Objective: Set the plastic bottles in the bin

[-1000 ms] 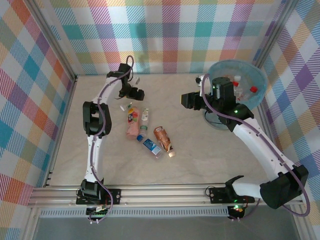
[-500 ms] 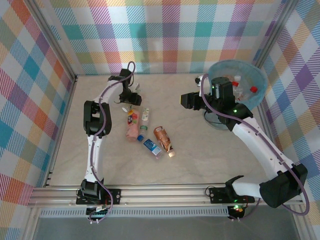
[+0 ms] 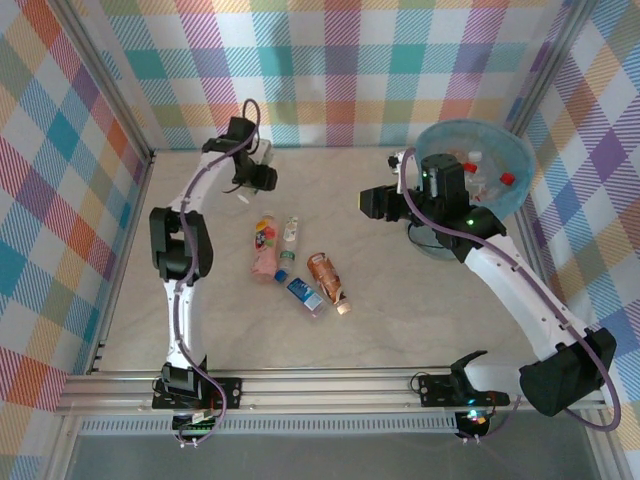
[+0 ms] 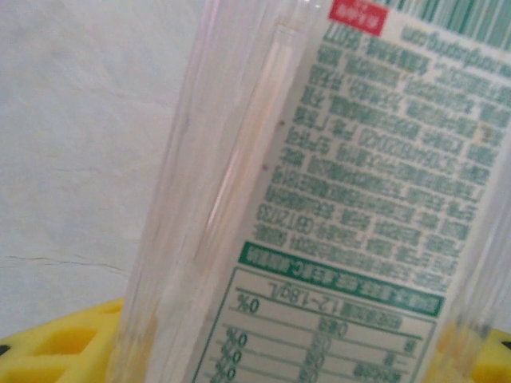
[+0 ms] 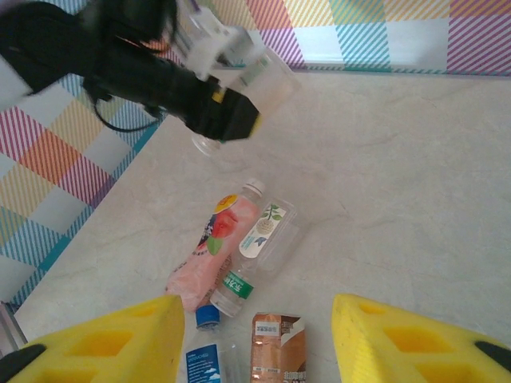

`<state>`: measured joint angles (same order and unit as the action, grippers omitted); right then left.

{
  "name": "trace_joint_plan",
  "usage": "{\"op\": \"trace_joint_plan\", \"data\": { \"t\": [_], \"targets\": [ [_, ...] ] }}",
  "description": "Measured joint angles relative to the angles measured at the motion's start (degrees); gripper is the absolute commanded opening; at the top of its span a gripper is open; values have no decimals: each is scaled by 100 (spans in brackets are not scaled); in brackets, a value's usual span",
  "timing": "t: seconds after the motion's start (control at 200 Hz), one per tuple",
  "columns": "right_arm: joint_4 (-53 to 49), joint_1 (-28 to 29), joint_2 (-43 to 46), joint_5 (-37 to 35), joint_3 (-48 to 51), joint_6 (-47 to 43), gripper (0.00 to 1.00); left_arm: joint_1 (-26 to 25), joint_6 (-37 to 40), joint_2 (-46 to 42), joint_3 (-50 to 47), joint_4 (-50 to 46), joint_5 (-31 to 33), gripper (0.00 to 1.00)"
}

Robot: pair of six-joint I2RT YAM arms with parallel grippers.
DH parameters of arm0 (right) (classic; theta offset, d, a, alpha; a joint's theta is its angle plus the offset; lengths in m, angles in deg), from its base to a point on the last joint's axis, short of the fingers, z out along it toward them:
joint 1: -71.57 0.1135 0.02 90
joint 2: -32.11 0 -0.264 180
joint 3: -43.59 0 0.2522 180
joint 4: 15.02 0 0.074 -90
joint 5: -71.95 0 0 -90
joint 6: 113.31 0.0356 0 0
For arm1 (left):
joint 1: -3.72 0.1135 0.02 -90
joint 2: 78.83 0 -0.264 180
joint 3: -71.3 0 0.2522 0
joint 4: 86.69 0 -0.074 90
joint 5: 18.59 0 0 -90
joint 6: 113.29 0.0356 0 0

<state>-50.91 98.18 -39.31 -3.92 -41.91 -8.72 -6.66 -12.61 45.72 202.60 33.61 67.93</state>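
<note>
Light-blue plastic lines the bin (image 3: pixel 455 128), which stands at the far right of the table. A few binned bottles (image 3: pixel 505 180) lie inside, with red and white caps showing.

The right gripper (image 3: pixel 372 200) hovers just left of the bin. Its yellow fingers are spread with nothing between them.

The left gripper (image 3: pixel 260 176) is left of centre, clamped on a clear bottle (image 4: pixel 319 199) that seems lifted off the table, well apart from the bin.

Four more bottles lie close together on the table, left of centre:
- a pink bottle (image 3: pixel 265 252)
- a green-labelled bottle (image 3: pixel 288 236) touching it
- a copper bottle (image 3: pixel 325 272)
- a blue-labelled bottle (image 3: pixel 300 290), nearest of the group

The task looks partly done: some bottles are binned, one is in hand, and four are still waiting.
</note>
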Motion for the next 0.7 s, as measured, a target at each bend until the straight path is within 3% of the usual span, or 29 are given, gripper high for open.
{"op": "trace_joint_plan", "data": {
  "t": [0.265, 0.41, 0.7],
  "targets": [
    [26, 7, 345, 9, -125, 140, 64, -313, -74, -2262, -1602, 1147, -2, 55],
    [295, 7, 531, 125, -227, 396, 67, -1064, -70, -3432, -2632, 1952, -33, 55],
    [761, 7, 549, 570, -273, 935, 69, -2144, -122, -4658, -3982, 3051, -44, 54]
  ]
}}
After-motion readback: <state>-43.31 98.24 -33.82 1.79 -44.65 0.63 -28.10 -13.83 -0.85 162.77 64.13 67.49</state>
